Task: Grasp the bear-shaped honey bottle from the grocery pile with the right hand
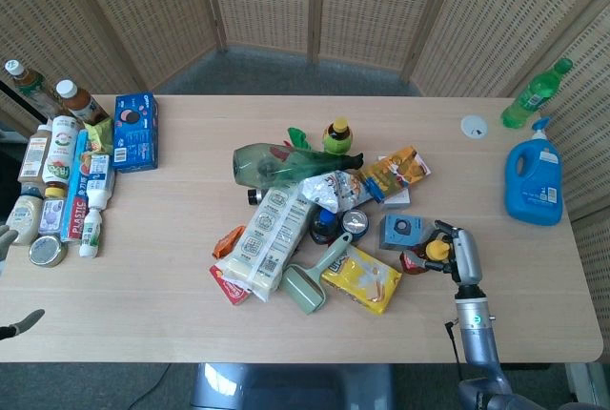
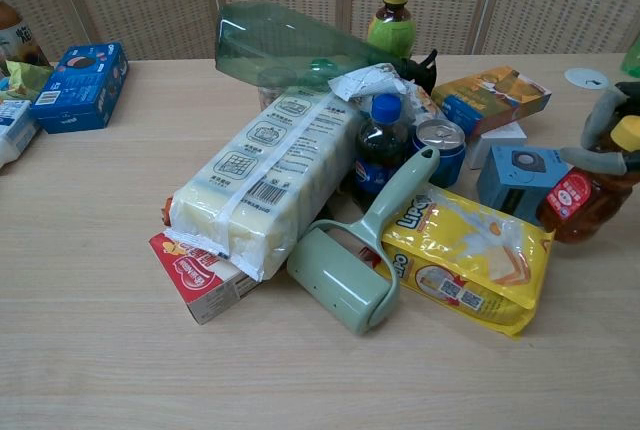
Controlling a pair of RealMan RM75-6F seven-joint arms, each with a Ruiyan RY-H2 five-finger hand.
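One honey bottle sits gripped within the right hand.

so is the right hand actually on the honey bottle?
Touching. In the chest view the right hand has fingers wrapped around the neck of the honey bottle, just under its yellow cap, with no gap visible.
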